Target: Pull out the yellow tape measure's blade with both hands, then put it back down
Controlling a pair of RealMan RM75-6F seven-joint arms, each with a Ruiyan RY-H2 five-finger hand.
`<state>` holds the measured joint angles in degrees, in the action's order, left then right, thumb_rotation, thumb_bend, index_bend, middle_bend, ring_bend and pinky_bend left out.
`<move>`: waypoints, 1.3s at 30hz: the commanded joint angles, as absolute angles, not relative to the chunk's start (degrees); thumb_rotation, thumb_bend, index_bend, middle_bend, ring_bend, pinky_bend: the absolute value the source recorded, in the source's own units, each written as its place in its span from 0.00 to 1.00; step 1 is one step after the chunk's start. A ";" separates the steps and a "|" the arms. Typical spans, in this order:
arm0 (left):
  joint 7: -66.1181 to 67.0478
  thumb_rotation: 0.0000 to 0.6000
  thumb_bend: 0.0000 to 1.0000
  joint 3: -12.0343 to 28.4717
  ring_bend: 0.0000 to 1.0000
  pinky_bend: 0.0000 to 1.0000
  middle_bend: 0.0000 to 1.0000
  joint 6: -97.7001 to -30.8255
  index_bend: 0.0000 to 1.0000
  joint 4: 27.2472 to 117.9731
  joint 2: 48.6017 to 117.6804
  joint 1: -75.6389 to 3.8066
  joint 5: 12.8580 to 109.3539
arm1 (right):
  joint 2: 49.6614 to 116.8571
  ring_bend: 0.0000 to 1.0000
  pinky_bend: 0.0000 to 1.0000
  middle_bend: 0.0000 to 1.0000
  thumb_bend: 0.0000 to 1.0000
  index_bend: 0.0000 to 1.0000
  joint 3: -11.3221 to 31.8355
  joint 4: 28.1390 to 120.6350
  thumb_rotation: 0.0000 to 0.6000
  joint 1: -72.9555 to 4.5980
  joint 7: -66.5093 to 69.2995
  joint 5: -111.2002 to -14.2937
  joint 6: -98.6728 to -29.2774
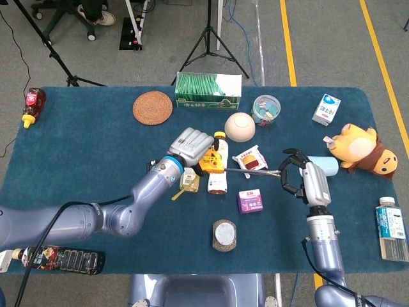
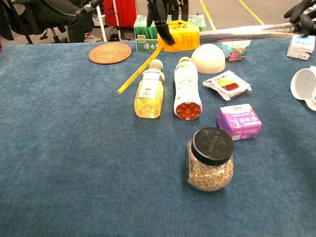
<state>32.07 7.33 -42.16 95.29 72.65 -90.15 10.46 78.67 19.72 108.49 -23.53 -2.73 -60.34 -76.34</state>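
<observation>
**Blade stretched between two hands**

The left hand [image 1: 189, 144] is gripping the tape measure [image 2: 178, 35] above the bottles [image 2: 168, 91]. The right hand [image 1: 300, 180] is pinching the blade [image 1: 252, 171], drawn out across the table [image 1: 96, 147].

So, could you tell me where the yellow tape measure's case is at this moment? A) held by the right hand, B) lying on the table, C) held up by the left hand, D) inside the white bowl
C: the left hand grips the yellow tape measure above the bottles, while the right hand holds the blade's far end.
</observation>
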 commanded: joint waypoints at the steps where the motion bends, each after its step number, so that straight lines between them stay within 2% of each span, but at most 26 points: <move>1: 32.44 1.00 0.28 5.56 0.32 0.42 0.42 -41.59 0.50 96.22 70.81 -89.07 11.46 | 78.30 0.29 0.30 0.27 0.68 0.61 19.60 108.25 1.00 -23.19 -2.49 -60.39 -76.48; 23: 30.71 1.00 0.28 -0.68 0.32 0.42 0.42 -38.89 0.50 98.77 63.02 -83.90 19.45 | 76.20 0.29 0.30 0.27 0.69 0.61 19.09 106.59 1.00 -21.09 0.01 -60.63 -76.43; 39: 29.24 1.00 0.30 -2.80 0.32 0.42 0.42 -37.50 0.50 98.59 60.21 -80.69 26.02 | 74.79 0.29 0.30 0.27 0.69 0.61 19.14 105.80 1.00 -19.74 1.81 -60.77 -76.48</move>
<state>29.40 -2.69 -37.75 98.67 60.39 -80.87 25.72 74.80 19.14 105.80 -19.75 1.80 -60.77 -76.48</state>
